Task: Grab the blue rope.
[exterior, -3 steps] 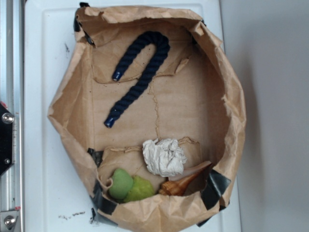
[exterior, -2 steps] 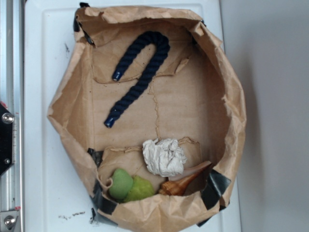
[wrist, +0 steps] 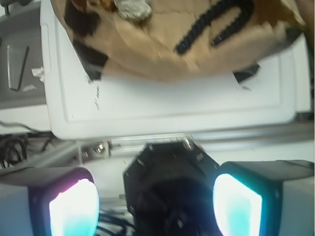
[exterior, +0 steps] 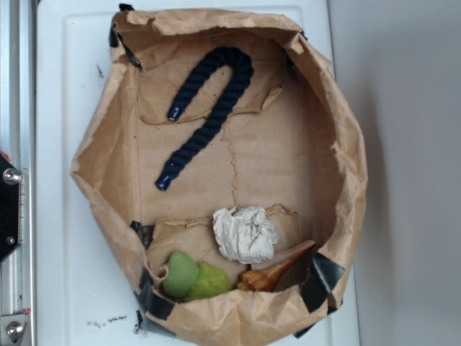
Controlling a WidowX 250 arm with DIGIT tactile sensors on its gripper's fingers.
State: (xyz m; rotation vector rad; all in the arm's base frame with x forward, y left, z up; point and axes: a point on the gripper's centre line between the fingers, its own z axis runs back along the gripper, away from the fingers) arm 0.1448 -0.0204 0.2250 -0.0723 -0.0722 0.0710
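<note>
The blue rope lies bent like a hook on the floor of the brown paper bag, in its upper left part. One shiny capped end rests near the bag's middle left, the other just below the top fold. In the wrist view the blue rope shows far off at the top right, inside the bag. My gripper is open, with nothing between its glowing pads, and it hangs well away from the bag, over the robot base. It is outside the exterior view.
In the bag's lower part lie a crumpled white paper ball, two green soft objects and a brown shell. The bag sits on a white board. A metal rail runs along the left edge.
</note>
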